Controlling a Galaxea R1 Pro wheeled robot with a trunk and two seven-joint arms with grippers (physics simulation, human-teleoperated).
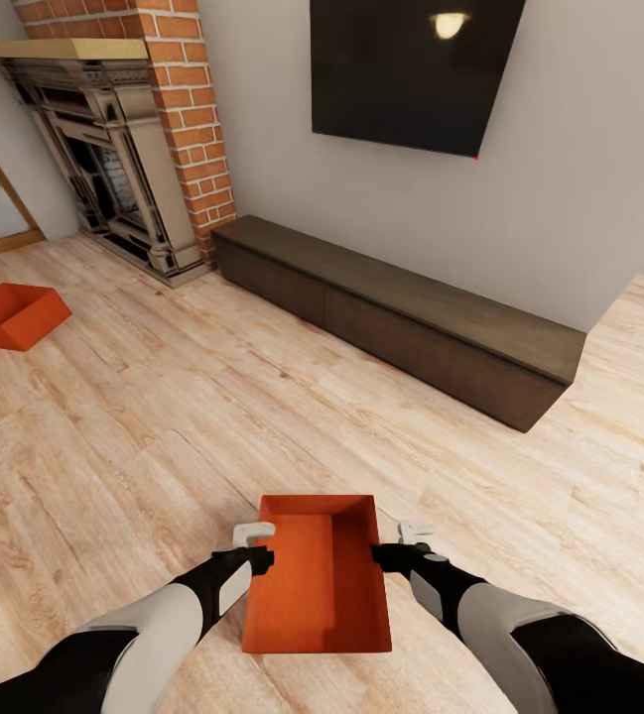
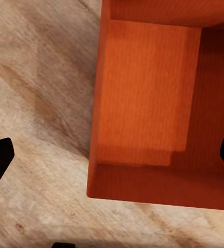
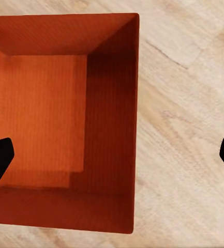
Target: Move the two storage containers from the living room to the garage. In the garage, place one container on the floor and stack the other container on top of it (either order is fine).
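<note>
On the wood plank floor (image 1: 163, 416), one storage container (image 1: 12, 314) sits far left near the fireplace (image 1: 113, 178). The left gripper (image 1: 253, 535) and right gripper (image 1: 413, 533), both spread open, flank the near storage container (image 1: 320, 580), each straddling a side wall.

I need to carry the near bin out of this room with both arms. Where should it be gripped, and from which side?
Probably by its two long walls, one gripper each, coming down from above. The near bin is lidless and sits upright on the wood floor, so each rim can take a finger on either side. The left gripper and right gripper already flank it, fingers spread over the walls.
</note>
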